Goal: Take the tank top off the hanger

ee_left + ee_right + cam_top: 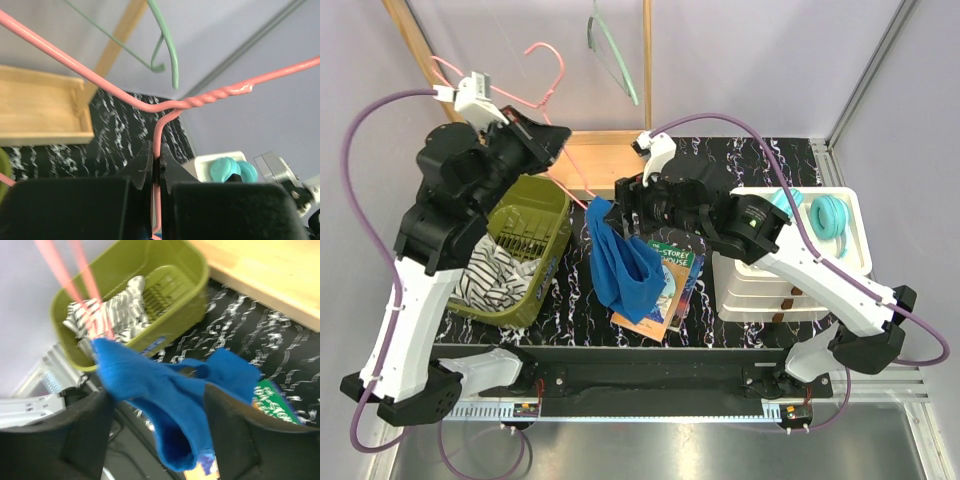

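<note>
A pink wire hanger [535, 95] is held up at the back left. My left gripper [556, 136] is shut on its wire, seen pinched between the jaws in the left wrist view [157, 152]. A blue tank top [625, 262] hangs from the hanger's lower end over the table's middle. My right gripper [618, 203] is at the top's upper edge. In the right wrist view its jaws stand wide open [157, 407], with the blue fabric [170, 385] lying between them and a strap still on the blurred pink wires [80, 285].
An olive basket [548, 205] holding striped cloth [495, 275] stands at the left. A wooden tray [598, 158] is behind it. A book [668, 290] lies under the top. White stacked trays [775, 285] with teal rolls [830, 216] stand at the right. A green hanger [612, 50] hangs on the rack.
</note>
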### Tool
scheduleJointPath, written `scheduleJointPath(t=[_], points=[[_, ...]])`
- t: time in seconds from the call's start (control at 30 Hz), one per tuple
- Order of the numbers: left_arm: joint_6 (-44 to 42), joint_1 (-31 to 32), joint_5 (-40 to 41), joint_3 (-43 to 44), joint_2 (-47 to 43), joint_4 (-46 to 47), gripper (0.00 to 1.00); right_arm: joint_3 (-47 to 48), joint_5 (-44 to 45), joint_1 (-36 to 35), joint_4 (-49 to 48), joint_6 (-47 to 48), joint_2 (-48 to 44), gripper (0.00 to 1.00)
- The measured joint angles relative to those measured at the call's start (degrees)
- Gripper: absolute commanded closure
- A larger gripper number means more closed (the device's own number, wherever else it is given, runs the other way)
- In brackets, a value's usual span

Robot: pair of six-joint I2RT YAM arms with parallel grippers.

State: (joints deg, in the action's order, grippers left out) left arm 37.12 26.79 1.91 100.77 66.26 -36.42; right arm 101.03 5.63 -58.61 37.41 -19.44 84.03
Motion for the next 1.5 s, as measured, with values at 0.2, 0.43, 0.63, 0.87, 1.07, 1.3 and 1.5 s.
scheduleJointPath(t=[0.2, 0.43, 0.63, 0.87, 1.07, 1.3, 1.5], points=[[-5.2, 0.0, 8.1, 4.9, -1.0, -1.5, 1.0, 1.2, 4.6, 0.0, 2.4, 0.3, 0.9, 0.0], [-6.1, 0.0, 11.9, 4.1, -4.9, -1.6, 1.0, -2.8, 4.1, 0.0, 3.2, 1.6, -1.8, 0.0], [-3.9, 0.0, 11.7, 3.3, -5.8, -1.6, 1.0, -3.0, -0.4, 0.0, 3.0, 2.0, -5.0, 0.01], [8.5, 0.0, 2.8, -6.6, -6.2, 2.7, 1.0, -2.3, -11.3, 0.0, 0.6, 2.1, -6.5, 0.18], [16.2, 0.2, -1.5, -13.2, -5.2, 3.8, 1.0, -2.5, -15.5, 0.0, -1.5, 1.0, -7.4, 0.42], [22.7, 0.8, -3.7, -17.2, -7.5, 9.5, 1.0, -4.7, -16.9, 0.0, -2.8, -1.5, -7.5, 0.5], [23.8, 0.7, -3.9, -17.9, -8.1, 11.3, 1.0, -6.1, -16.7, 0.0, -2.9, -2.6, -7.4, 0.36]])
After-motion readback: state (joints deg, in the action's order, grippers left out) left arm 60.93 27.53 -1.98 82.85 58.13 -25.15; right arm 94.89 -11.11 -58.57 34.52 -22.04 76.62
